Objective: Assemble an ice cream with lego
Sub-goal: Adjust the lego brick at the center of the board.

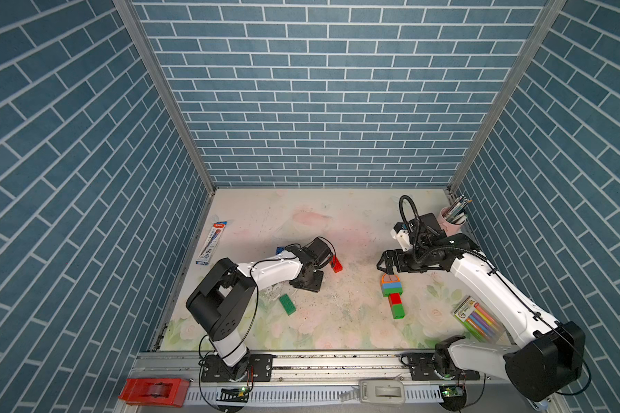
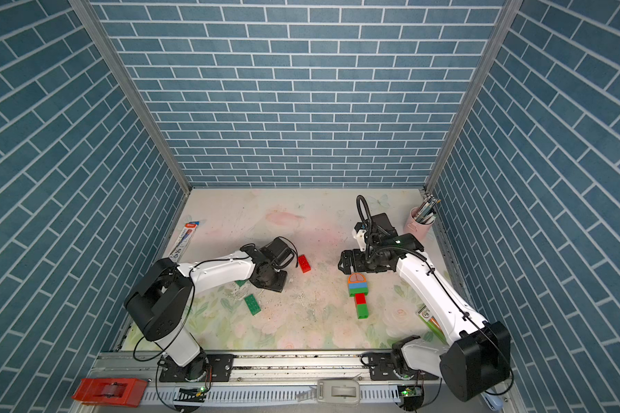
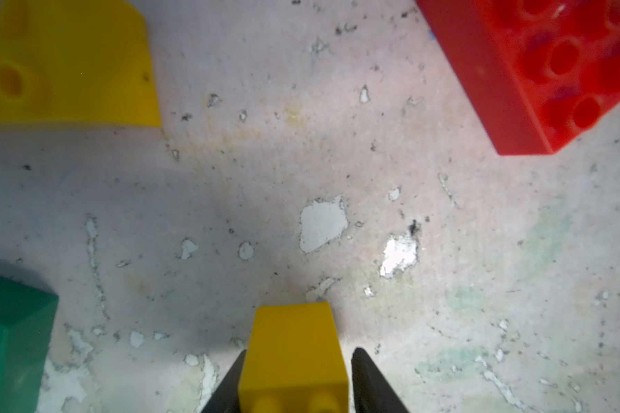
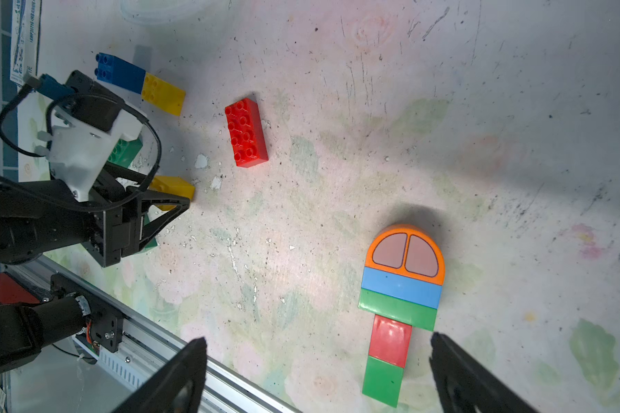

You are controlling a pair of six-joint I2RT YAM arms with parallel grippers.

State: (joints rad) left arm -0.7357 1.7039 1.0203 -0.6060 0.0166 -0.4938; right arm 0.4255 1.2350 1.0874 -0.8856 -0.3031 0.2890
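Yellow brick [image 3: 294, 336] inside left end effector [image 3: 299, 352], partly cut off, clench unclear; right end effector [image 4: 318, 337] released.

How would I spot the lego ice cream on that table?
On the flowery table, find the right gripper, hanging open. Right by it lies the lego ice cream, flat on the table. Unlike the loose red brick nearby, it is joined pieces: orange rounded top, blue, green, then a red-and-green stick.
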